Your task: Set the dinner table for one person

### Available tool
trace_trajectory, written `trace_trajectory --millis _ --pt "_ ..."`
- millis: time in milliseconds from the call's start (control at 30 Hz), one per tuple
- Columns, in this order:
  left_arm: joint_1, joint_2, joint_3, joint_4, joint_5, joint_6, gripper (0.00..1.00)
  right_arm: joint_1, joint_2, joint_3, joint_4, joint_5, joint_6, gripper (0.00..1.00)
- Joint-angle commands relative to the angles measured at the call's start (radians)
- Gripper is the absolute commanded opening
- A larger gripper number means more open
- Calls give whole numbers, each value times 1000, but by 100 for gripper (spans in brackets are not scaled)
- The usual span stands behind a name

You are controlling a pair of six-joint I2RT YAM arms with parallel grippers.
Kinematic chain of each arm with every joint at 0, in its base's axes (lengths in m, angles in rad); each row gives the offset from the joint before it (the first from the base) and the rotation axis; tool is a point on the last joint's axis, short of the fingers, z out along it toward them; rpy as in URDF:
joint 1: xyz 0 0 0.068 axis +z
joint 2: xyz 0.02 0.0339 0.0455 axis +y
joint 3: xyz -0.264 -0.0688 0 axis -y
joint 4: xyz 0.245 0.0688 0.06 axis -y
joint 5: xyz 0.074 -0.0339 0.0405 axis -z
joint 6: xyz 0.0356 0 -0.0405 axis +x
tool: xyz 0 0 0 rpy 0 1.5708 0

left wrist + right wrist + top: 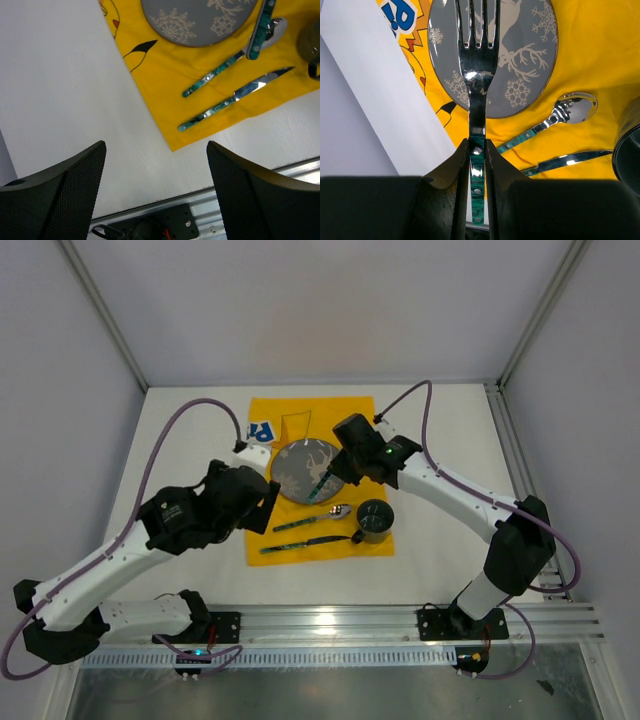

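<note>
Since the fork [476,85] had no place yet on the yellow cloth [590,60], the right fingers [451,185] clamped its handle above the plate [520,30], while the left fingers [70,190] hung apart, empty.

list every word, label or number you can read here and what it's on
"!" in blue, printed on the yellow cloth, at its corner left of the plate. The blue letter before it is cut off, maybe "P", so I can't tell.
Plate: only snowflakes and a deer, no words.
Fork, spoon, knife, cup: no marks that can be read.
</note>
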Motion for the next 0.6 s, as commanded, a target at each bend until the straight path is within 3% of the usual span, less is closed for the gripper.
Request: trace_trajectory --millis 0,133,567 --pt "1 68 26 126 204 164 83 -21 -21 14 45 -54 88 3" --pt "1 131 53 190 312 253 83 -32 -21 12 45 -86 102 3" --pt "1 321 105 272 361 365 82 -32 -52 -61 72 -146 119 3"
